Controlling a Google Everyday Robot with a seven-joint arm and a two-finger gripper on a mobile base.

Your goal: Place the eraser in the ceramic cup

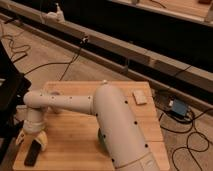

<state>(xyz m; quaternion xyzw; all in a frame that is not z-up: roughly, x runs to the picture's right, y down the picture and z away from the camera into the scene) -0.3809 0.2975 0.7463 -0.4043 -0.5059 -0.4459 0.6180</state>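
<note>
Pale and two-fingered, the tool (31,144) hangs low over the near left corner of the wooden surface (70,136), pointing down at a slant. Its fingers (43,142) are spread wide apart and nothing is between them. They flare outward on either side of the wrist, and their tips sit close to the boards.

The eraser (32,154) lies flat on the surface just below the tool in the picture, nearer the front edge. It is a dark, rounded block with its long side running roughly toward the camera. Its far end sits in line with the gap between the spread fingers; whether either tip touches it I cannot tell.

The arm (116,127) is a thick white tube that rises from the bottom of the view. It bends over the middle of the surface and reaches left in a long horizontal link to the short slanted wrist above the tool. At the arm's left edge a dark sliver of a green bowl (101,141) peeks out, and the rest of it is covered.

A pale beige square pad (140,97) rests near the far right corner of the surface, well apart from the eraser. On the floor to the right sits a small blue box (178,107) among black cables (67,64). Behind them a long pale ledge (125,52) runs diagonally across the back.
</note>
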